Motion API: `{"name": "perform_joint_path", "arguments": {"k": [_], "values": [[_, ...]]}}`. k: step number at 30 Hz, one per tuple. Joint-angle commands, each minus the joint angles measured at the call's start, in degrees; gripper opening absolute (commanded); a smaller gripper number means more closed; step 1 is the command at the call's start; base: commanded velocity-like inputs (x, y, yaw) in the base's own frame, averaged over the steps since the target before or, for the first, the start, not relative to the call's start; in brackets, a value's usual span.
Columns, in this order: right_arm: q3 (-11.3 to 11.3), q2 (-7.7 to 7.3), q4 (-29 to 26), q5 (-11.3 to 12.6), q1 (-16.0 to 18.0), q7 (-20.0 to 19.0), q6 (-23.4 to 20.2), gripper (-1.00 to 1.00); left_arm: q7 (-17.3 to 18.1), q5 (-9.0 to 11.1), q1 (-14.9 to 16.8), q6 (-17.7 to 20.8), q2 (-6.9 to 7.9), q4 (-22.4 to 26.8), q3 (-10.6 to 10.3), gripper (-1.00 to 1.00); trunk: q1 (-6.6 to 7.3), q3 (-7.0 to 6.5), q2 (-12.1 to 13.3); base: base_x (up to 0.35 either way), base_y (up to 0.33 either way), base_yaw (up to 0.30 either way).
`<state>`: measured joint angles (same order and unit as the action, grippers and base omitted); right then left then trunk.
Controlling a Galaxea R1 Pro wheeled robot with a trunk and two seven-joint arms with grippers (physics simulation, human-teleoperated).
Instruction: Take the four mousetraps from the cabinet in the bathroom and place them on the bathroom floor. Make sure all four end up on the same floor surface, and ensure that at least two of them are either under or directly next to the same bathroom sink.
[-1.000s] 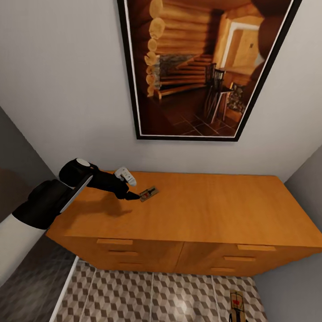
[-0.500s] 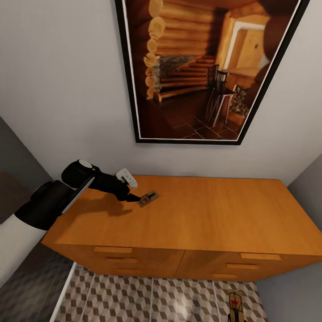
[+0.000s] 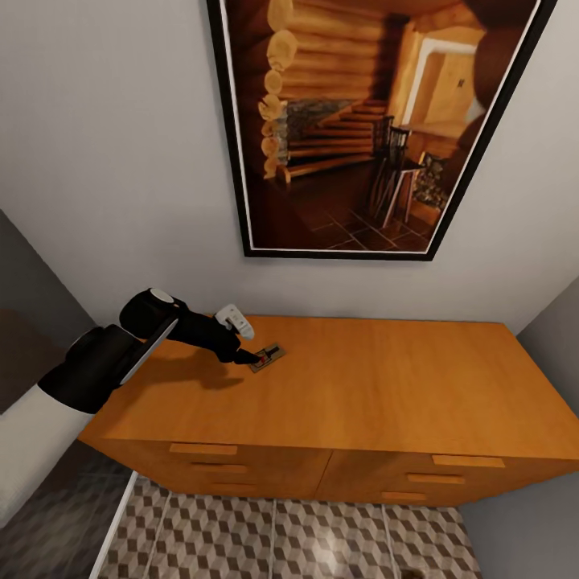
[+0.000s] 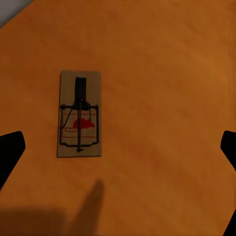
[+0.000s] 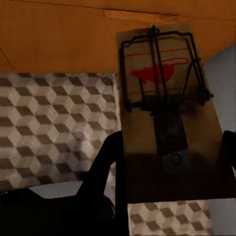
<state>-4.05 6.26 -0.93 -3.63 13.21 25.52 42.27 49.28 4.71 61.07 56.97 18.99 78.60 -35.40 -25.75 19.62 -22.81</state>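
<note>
Left gripper [image 3: 256, 359] released, jaws spread wide: in the left wrist view the two dark fingertips [image 4: 11, 150] sit far apart at the frame edges with a mousetrap on the cabinet wood showing between them. It hovers low over the cabinet [image 3: 386, 386] top, tips right at the near end of a mousetrap [image 3: 268, 357]; contact not clear from the head view. That mousetrap lies flat on the cabinet top toward its left rear part, close to the wall. In the left wrist view the mousetrap [image 4: 79, 113] is ahead of the jaws and off-centre, nearer one fingertip than the other, with its long axis running roughly along the approach direction, across the line between the tips. My read: jaws should straddle the narrow width, so the gripper needs to shift sideways to centre over the board and advance before closing. The left arm is the one at this trap. Right gripper clenched on a second mousetrap [image 5: 167, 113], a finger [image 5: 105, 172] alongside the board's edge, held in the air above the bathroom floor [image 5: 54, 118] just in front of the cabinet's drawer fronts. Framed log-cabin picture [image 3: 362, 121] on the wall above the cabinet.
</note>
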Motion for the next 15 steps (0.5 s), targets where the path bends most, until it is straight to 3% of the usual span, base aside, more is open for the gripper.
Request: {"name": "perform_joint_path", "arguments": {"k": [1, 5, 8, 15], "values": [[-0.39, 0.0, 0.05, -0.32, -0.3, -0.39, -0.38, -1.0, -0.24, 0.47, 0.08, 0.42, 0.04, 0.03, -0.11, 1.0, -0.03, 0.1, -0.1, 0.0, 0.0, 0.0], [-0.28, -0.02, 0.05, -0.26, -2.38, -6.28, -4.08, -1.0, -0.24, 0.47, 0.09, 0.42, -0.1, -0.01, -0.11, 1.0, -0.03, 0.1, -0.1, 0.0, 0.0, 0.0], [-0.29, -0.02, 0.05, 0.04, -2.76, -7.49, -6.16, -1.0, -0.24, 0.47, 0.07, 0.42, -0.15, 0.02, -0.11, 1.0, -0.03, 0.12, -0.1, 0.0, 0.0, 0.0], [-0.33, 0.06, 0.05, 3.23, -2.99, -8.38, -8.17, -1.0, -0.24, 0.47, 0.08, 0.42, -0.14, -0.1, -0.11, 1.0, -0.03, 0.5, -0.1, 0.0, 0.0, 0.0]]}}
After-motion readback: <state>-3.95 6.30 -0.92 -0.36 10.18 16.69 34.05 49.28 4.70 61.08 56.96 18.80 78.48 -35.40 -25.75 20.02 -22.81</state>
